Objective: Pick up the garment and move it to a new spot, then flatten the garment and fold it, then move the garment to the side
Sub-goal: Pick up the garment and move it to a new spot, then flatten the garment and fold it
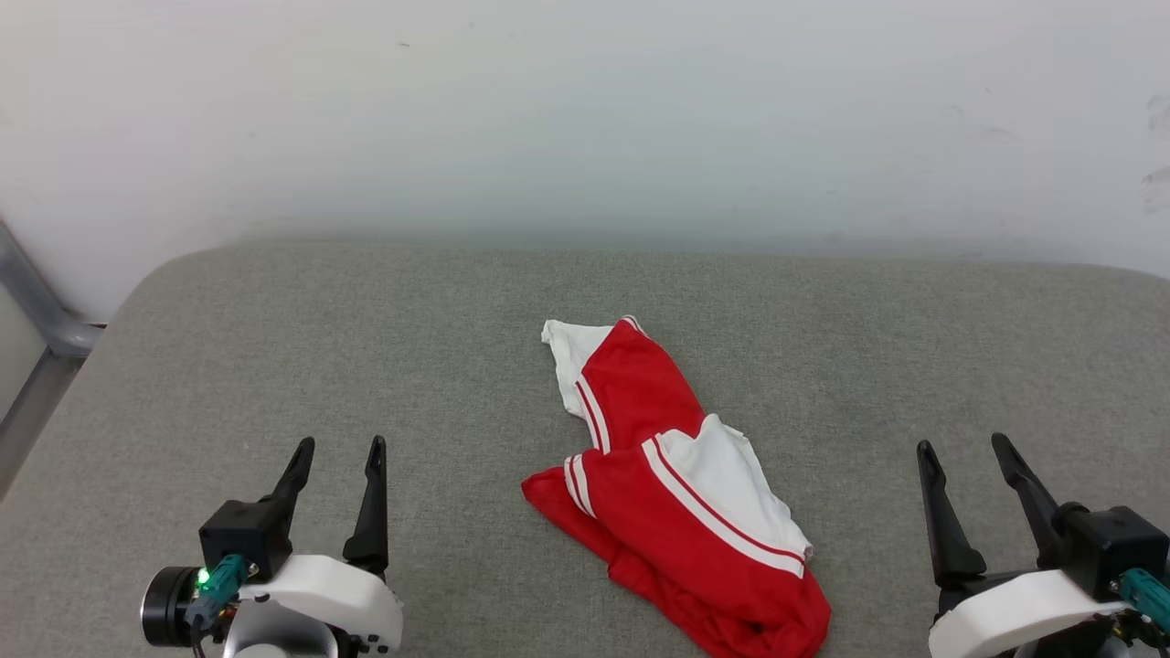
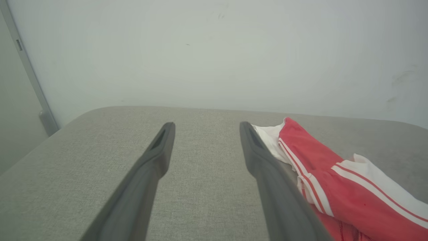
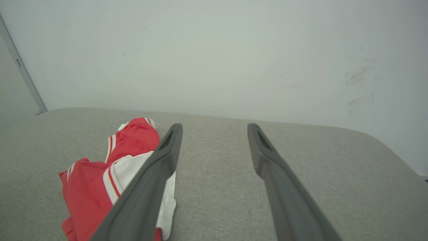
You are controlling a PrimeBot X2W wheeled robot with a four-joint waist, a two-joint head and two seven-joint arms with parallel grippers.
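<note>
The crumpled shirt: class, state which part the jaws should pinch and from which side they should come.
Probably the white sleeve of the shirt, from above on the robot's right: its loose edge lies on top, nearest that side's open jaws.

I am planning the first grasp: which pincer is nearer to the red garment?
Right, by a little. The right pincer stands apart, right of the garment; the left pincer stands apart on its left, slightly farther.

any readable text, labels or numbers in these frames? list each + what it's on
None can be read.
Shirt: crumpled; red cloth, white sleeves and stripes show, no lettering faces the cameras.
Wall: faint scuffs, no sign or label.
</note>
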